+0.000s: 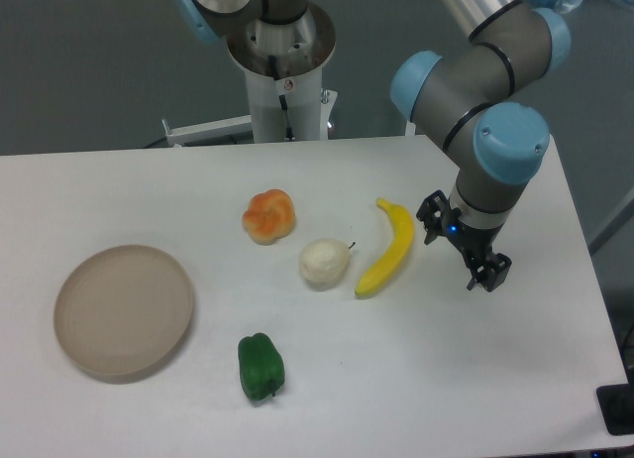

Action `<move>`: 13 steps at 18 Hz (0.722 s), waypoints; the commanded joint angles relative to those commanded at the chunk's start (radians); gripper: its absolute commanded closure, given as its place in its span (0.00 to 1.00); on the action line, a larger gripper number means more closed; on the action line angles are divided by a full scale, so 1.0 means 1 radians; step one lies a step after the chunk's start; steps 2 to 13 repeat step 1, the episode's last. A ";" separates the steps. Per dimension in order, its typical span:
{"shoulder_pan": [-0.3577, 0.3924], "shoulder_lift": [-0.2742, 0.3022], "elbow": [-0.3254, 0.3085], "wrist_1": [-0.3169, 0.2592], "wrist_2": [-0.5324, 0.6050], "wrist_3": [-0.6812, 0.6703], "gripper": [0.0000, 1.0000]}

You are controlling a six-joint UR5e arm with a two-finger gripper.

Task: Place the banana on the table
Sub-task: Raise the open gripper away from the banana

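Observation:
The bright yellow banana (389, 249) lies flat on the white table (475, 369), right of centre, its stem end toward the back. My gripper (462, 250) hangs just to the right of the banana, well above the tabletop. Its two dark fingers (489, 272) stand apart and hold nothing. The gripper does not touch the banana.
A whitish pear-like fruit (324, 262) lies just left of the banana. An orange fruit (268, 216) sits further left and back. A green pepper (261, 367) lies near the front. A round beige plate (124, 310) sits at the left. The robot base (282, 71) stands at the back.

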 joint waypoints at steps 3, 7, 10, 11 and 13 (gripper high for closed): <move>0.000 0.000 -0.002 0.000 0.000 0.000 0.00; 0.000 0.000 -0.002 0.000 0.000 0.000 0.00; 0.000 0.000 -0.002 0.000 0.000 0.000 0.00; 0.000 0.000 -0.002 0.000 0.000 0.000 0.00; 0.000 0.000 -0.002 0.000 0.000 0.000 0.00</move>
